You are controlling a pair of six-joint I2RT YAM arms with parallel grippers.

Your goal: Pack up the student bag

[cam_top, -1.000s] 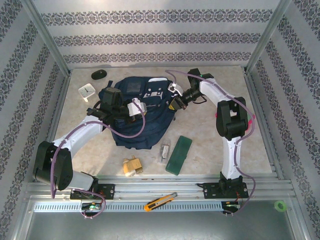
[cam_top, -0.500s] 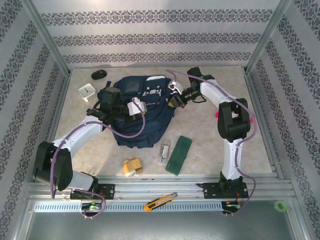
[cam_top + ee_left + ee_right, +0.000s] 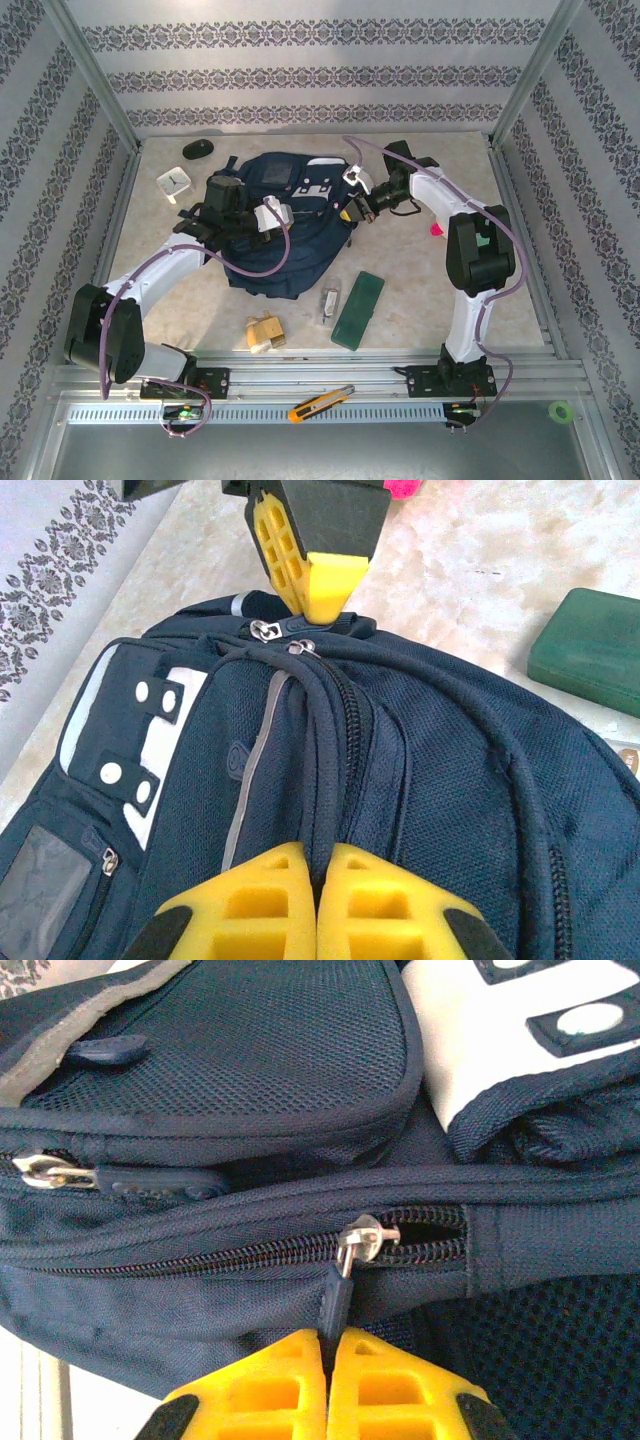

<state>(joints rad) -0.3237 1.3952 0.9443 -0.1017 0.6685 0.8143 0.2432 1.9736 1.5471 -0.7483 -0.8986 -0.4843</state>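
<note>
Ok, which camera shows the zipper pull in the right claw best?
Right wrist: close up, the zipper pull hangs from its slider, pinched in the shut right claw. The left wrist view shows that claw on the bag's edge, the pull hard to make out. From the top it's too small.

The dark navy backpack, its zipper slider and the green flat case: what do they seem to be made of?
Dark navy backpack: woven synthetic fabric, matte, with a visible coarse weave and mesh. Silver zipper slider: probably metal, it glints. Green flat case: likely hard plastic, smooth with a moulded rim.
</note>
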